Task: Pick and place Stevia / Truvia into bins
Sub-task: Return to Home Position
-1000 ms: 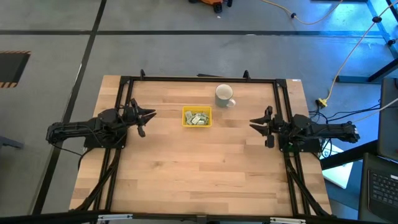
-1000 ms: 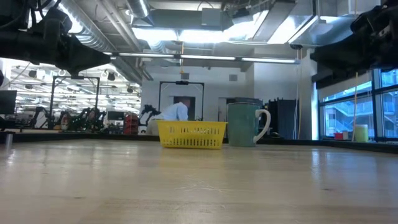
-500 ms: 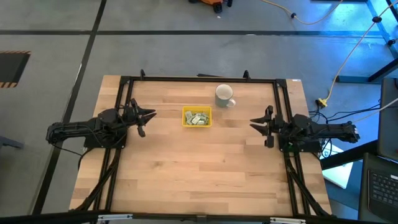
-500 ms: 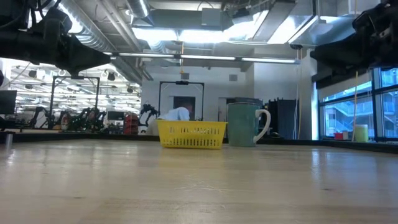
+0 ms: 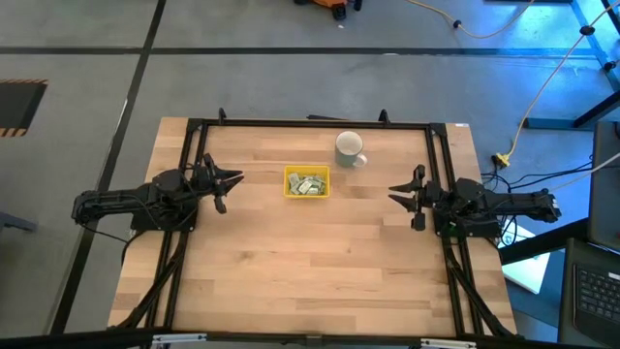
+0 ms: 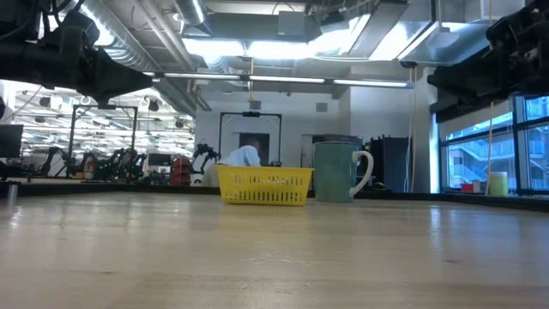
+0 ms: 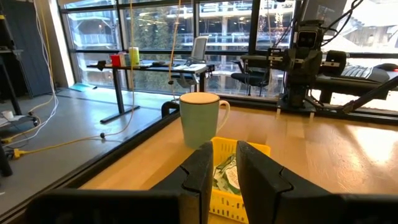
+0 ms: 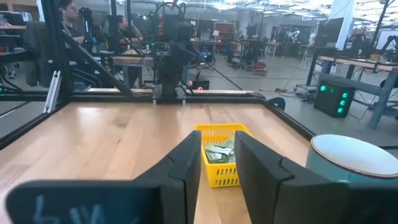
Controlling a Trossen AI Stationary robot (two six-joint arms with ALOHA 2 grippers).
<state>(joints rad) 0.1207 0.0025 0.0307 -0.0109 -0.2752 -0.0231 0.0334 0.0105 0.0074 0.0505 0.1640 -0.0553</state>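
A pale wooden table (image 5: 310, 262) stands on a grey floor, with a lit workshop hall behind it. The left gripper (image 5: 231, 178) and right gripper (image 5: 393, 192) hover at opposite sides, jaws slightly parted and empty. Between them, near a pale green mug (image 5: 349, 147), the yellow tray (image 5: 288, 182) holds green-and-white sachets (image 5: 308, 185) in a heap.
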